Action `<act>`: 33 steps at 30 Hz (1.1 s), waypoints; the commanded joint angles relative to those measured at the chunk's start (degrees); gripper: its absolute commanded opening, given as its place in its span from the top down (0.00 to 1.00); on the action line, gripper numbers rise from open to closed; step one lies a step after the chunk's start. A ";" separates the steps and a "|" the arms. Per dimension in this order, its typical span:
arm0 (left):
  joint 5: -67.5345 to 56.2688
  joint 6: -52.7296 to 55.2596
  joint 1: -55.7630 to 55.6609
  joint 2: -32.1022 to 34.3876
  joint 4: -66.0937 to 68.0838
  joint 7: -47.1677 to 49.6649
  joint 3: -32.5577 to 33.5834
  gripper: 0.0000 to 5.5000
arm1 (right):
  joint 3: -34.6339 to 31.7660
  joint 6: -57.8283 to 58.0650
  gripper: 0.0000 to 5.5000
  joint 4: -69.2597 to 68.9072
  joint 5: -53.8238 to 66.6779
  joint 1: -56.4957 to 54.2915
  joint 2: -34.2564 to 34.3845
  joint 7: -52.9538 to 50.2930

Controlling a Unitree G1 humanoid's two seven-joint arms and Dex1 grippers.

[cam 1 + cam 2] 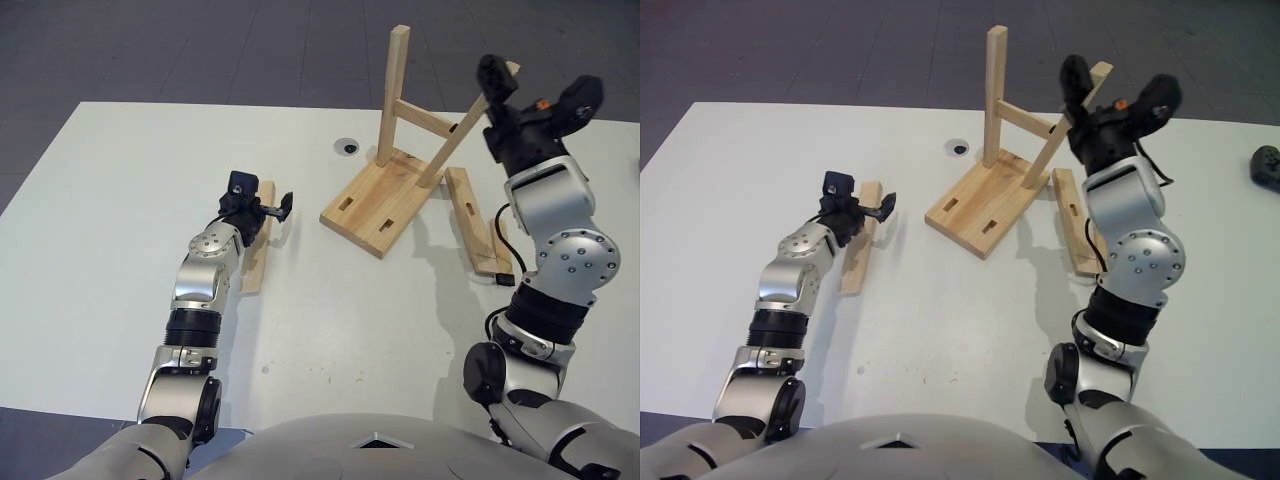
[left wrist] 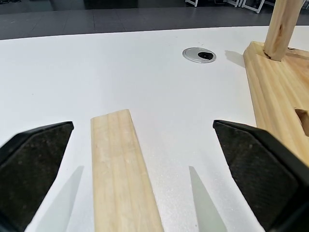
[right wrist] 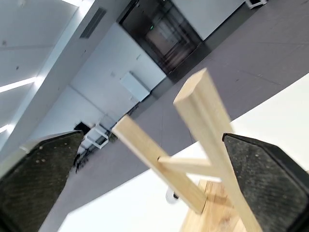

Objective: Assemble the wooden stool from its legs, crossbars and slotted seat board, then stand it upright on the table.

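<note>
So left fingers [image 2: 36, 164] sit apart over a loose wooden piece [image 2: 120, 169] flat on the desk [image 1: 120, 200], right fingers [image 3: 263, 169] apart near the top of the tilted leg [image 3: 212, 125]

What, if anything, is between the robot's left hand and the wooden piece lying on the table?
Nothing visible. The open left hand sits right over the end of the wooden piece, one finger on each side, with only bare white table around it.

white table [image 1: 120, 200] w/ cable grommet [image 1: 347, 147]; black gadget [image 1: 1265, 165] far rt.
</note>
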 commanded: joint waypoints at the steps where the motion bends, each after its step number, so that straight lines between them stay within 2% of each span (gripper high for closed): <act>1: 0.75 1.19 -1.88 0.55 -2.41 -1.47 -1.57 0.02 | 6.84 8.71 0.02 -7.01 -3.16 7.49 -10.55 8.33; 3: 1.44 0.80 -3.07 1.03 -2.31 -1.67 -1.98 0.02 | 9.07 10.97 0.02 -11.10 -4.99 12.26 -16.38 14.20; 6: 3.94 -1.56 -5.49 2.78 0.97 -2.24 -3.30 0.02 | 13.68 8.21 0.02 -12.42 -15.03 18.37 -23.76 20.22; 11: 6.42 -6.36 -11.72 2.67 11.71 -4.82 -5.38 0.02 | 26.07 -4.85 0.02 -5.33 -38.00 20.30 -28.98 25.61; 15: 8.71 -9.89 -15.63 2.24 18.45 -7.29 -7.91 0.02 | 30.59 -9.06 0.02 -1.24 -46.10 18.95 -28.02 29.19; 23: 16.56 -18.21 -18.74 3.04 32.10 -14.50 -16.50 0.02 | 33.34 -12.02 0.02 9.24 -55.39 13.35 -22.40 32.19; 29: 15.74 -19.90 -18.98 1.28 36.59 -13.29 -14.46 0.02 | 35.11 -11.62 0.02 10.50 -57.89 12.75 -18.53 35.69; 33: 12.86 -17.28 -17.46 -0.01 32.19 -13.62 -11.63 0.02 | 36.03 -11.03 0.02 10.06 -59.10 12.49 -16.30 37.75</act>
